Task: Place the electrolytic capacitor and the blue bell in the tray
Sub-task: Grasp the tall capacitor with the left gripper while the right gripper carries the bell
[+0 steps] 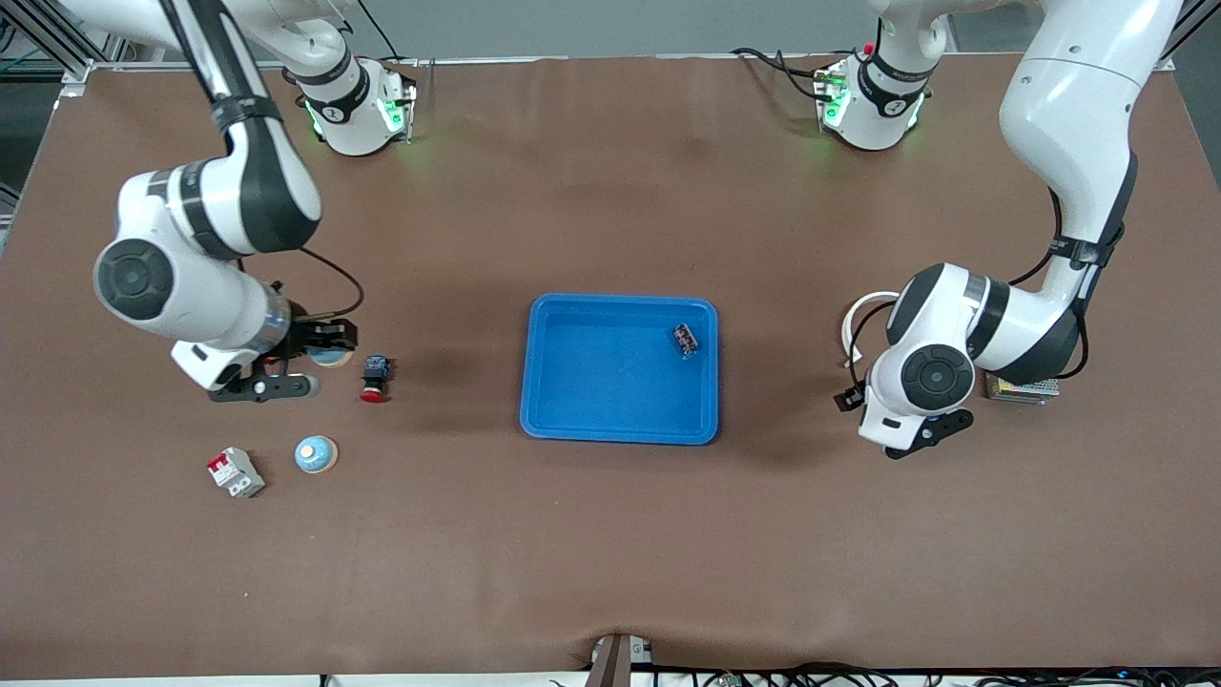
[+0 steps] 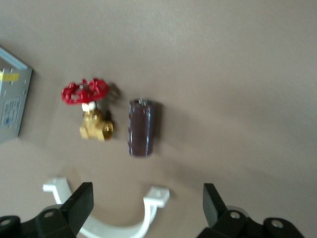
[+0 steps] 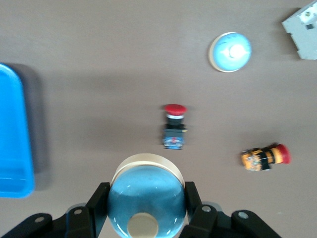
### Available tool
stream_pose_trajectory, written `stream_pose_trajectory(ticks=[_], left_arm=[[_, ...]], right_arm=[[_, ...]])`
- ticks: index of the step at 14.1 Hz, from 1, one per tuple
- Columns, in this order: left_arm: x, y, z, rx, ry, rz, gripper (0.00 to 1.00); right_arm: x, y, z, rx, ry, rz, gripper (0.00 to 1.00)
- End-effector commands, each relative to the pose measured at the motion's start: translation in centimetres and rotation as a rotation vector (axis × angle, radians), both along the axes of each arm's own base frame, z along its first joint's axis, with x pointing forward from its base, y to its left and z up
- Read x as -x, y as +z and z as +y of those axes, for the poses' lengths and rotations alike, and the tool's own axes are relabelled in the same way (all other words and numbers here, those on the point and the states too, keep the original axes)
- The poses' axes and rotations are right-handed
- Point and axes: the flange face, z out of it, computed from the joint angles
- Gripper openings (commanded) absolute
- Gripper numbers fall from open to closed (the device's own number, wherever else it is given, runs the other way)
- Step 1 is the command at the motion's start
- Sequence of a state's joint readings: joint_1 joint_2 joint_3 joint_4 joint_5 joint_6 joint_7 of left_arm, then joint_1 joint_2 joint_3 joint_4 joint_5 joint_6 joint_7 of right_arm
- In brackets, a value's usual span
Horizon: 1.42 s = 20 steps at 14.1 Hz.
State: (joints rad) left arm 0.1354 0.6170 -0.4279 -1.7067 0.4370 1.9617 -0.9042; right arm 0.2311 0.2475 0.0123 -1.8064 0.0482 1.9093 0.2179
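At the right arm's end of the desk (image 1: 610,572), the right end effector (image 3: 147,203) is closed around a blue bell (image 3: 146,198); its two black fingers (image 3: 98,206) press the sides of the dome, as the right wrist view shows. In the front view this bell (image 1: 331,356) sits in the end effector well above the desk, beside a red push button (image 1: 375,378). A second blue bell (image 1: 316,454) stands free on the desk, nearer to the front camera, and a small white and red switch block (image 1: 236,472) lies just beside it. The right wrist view also shows an orange part with a red cap (image 3: 265,156) lying on its side, apart from the push button.

The left end effector (image 2: 148,206) is wide open and holds nothing. It hangs over the left arm's end of the desk, and its fingers (image 2: 79,203) stand well apart above a white curved clip (image 2: 114,223). A dark capacitor (image 2: 144,128) lies on the desk a little way off from the fingers, next to a brass valve with a red handwheel (image 2: 91,111), close but not touching. A grey box (image 2: 12,104) lies at the edge of that view.

The blue tray (image 1: 620,434) lies in the middle of the desk, well apart from both end effectors. One small dark part (image 1: 686,340) is in it, near the corner toward the left arm's base. Wide bare desk surrounds the tray on all sides.
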Motion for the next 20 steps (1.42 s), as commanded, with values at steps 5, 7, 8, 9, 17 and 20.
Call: stream_pose_trajectory(ticks=[5, 7, 8, 9, 17, 20], left_arm=[[0.7, -3.5, 2.8, -0.004, -0.018, -0.023, 0.68], [0.9, -4.6, 2.9, 0.000, -0.019, -0.008, 0.58], [0.8, -4.8, 3.0, -0.005, -0.028, -0.013, 0.54], [0.8, -5.1, 3.1, -0.007, -0.032, -0.011, 0.51], [0.7, -6.0, 3.5, 0.006, -0.024, -0.011, 0.14], [0.6, -5.1, 3.2, 0.002, -0.023, -0.019, 0.00]], right_arm=[[0.9, 0.6, 13.0, -0.088, -0.253, -0.004, 0.46], [1.9, -1.0, 16.8, -0.085, -0.298, -0.021, 0.46], [2.6, -2.0, 19.0, -0.083, -0.309, -0.036, 0.46], [3.4, -3.1, 21.0, -0.080, -0.322, -0.045, 0.46], [7.4, -12.3, 29.5, -0.049, -0.374, -0.113, 0.46], [7.6, -13.6, 29.7, -0.038, -0.366, -0.121, 0.46]])
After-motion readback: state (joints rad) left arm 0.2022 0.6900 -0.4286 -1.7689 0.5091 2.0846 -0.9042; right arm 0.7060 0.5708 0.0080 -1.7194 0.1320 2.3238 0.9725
